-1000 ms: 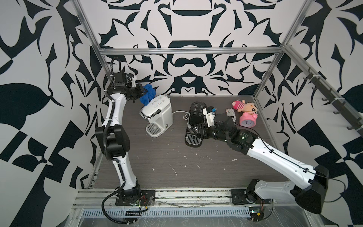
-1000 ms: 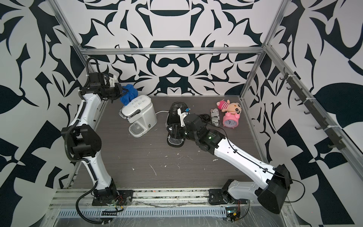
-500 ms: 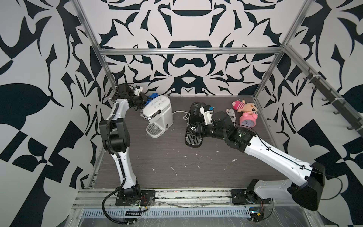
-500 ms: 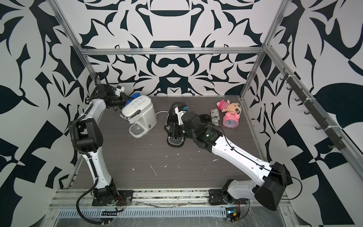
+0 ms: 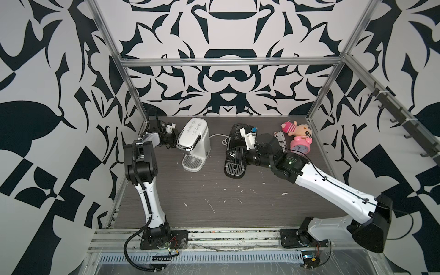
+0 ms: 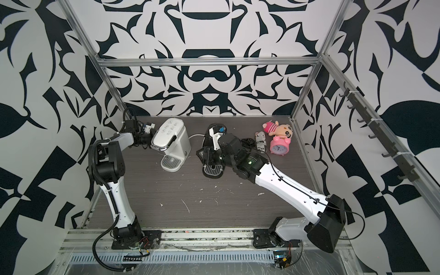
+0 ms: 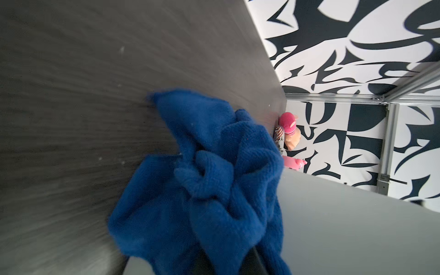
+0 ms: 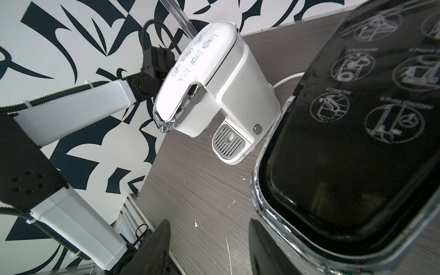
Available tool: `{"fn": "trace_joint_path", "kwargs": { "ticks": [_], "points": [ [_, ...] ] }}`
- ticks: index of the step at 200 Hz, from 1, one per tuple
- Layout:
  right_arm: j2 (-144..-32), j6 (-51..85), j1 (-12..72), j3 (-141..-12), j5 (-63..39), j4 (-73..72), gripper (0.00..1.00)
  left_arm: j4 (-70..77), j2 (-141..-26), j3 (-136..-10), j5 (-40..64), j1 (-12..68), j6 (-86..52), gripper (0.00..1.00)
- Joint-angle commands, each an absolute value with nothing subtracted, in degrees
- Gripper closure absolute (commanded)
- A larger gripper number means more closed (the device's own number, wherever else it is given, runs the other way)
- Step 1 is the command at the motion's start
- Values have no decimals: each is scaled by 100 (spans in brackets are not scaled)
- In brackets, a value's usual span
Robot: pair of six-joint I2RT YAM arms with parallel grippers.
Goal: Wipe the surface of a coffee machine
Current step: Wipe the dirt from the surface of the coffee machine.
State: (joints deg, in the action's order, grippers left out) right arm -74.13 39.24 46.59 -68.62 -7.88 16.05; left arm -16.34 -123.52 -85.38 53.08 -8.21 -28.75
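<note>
White coffee machine stood upright at the far left of the surface, drip tray facing near. Black coffee machine stood to its right, far middle, with a clear gap between them.

Blue cloth was bunched in the left hand, jaws clamped tight on it. The cloth was hidden behind the white machine's left side in both top views. Only the left wrist view showed it, lying against a pale flat wall, likely that machine's side.

Handling, judged:
- **Cloth:** soft, light and floppy, with loose folds past the fingers. Press with the wad, not a trailing edge.
- **Machine:** rigid and glossy, plastic with chrome trim, so slippery. A hard sideways push could slide it. Brace it at the body sides, not the lid or tray.

Right hand was about half open with nothing between the fingers, just bare surface in the gap. It sat close at the black machine's near right side, one finger by the chrome rim; couldn't tell if it touched.

Plush toys and pink alarm clock sat far right, out of the way.
</note>
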Motion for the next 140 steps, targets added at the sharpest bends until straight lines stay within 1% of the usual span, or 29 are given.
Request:
{"fn": "trace_joint_path", "kwargs": {
  "ticks": [1, 26, 81, 105, 140],
  "points": [
    [-7198, 3918, 4697, -6903, -716, 1450, 44, -1484, -12480, -8192, 5446, -734, -2968, 100],
    [-7199, 3907, 4700, -6943, -695, 1468, 44, -1459, -12381, -8201, 5476, -769, -3101, 100],
    [-7242, 3892, 4737, -7041, -679, 1470, 44, -1314, -11400, -8639, 5515, -906, -3663, 100],
    [-7207, 3877, 4758, -7022, -632, 1453, 44, -954, -11366, -8080, 5392, -854, -3797, 100],
    [-7171, 3883, 4792, -7009, -615, 1483, 44, -317, -11752, -6996, 5160, -847, -4004, 100]
  ]
}}
